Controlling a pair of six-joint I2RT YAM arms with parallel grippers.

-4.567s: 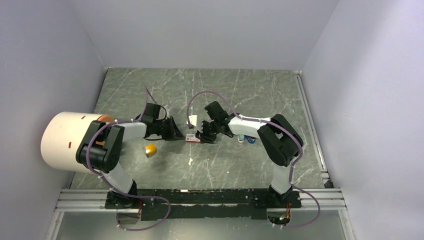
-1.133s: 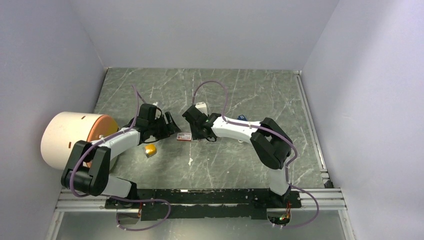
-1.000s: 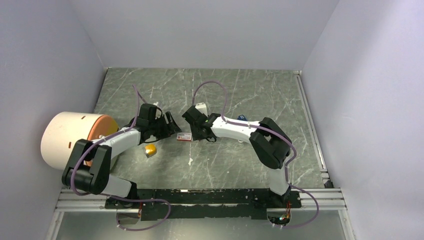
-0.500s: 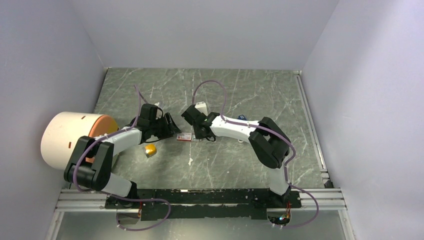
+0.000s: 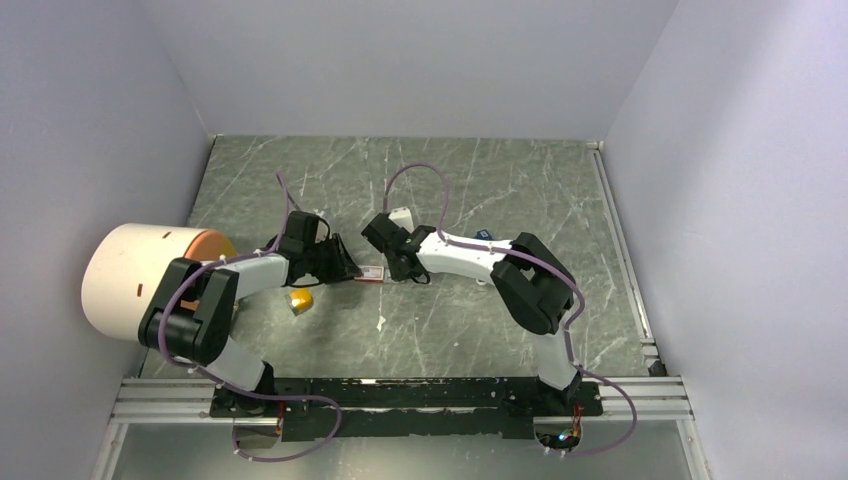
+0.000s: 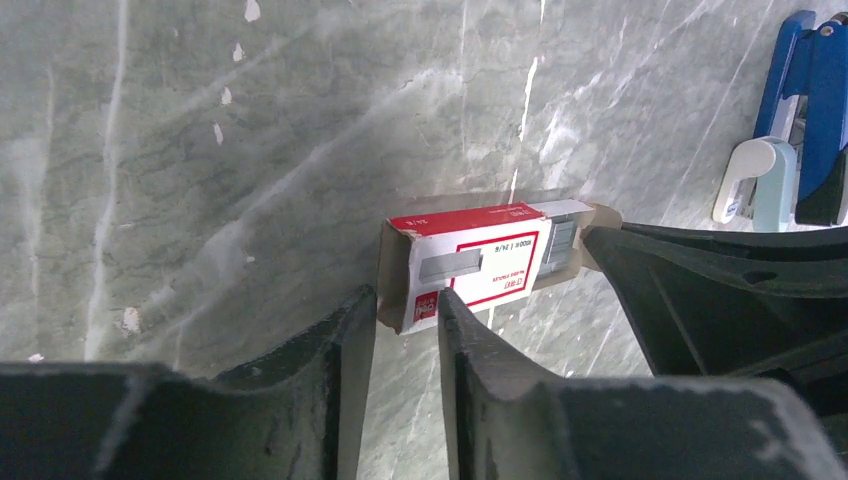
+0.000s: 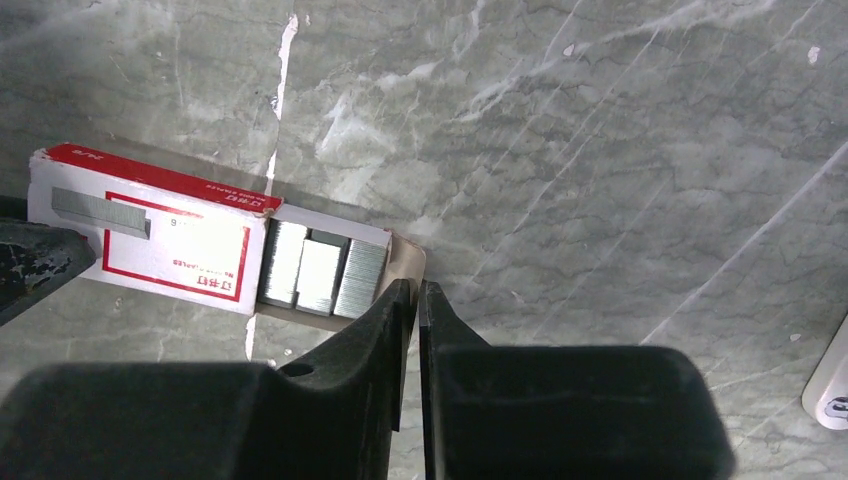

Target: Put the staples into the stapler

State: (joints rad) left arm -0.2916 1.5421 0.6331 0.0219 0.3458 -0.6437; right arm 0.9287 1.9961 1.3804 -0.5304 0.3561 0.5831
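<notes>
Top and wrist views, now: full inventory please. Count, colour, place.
staple box: 1, red and white, mid-table between the two grippers, one end slid open
staples: three blocks showing, grey metal, in the box's open end
stapler: 1, blue with black, far right of the left wrist view, partly cut off
pale piece: 1, pale blue-white, beside the stapler
block: 1, orange-yellow, on the table near the left arm
cylinder: 1, white with an orange end, left edge of the table
table: 1, grey-green marble
left gripper: black, jaws narrow, box's corner between the tips, grip unclear
right gripper: black, shut, tips at the box's open end
</notes>
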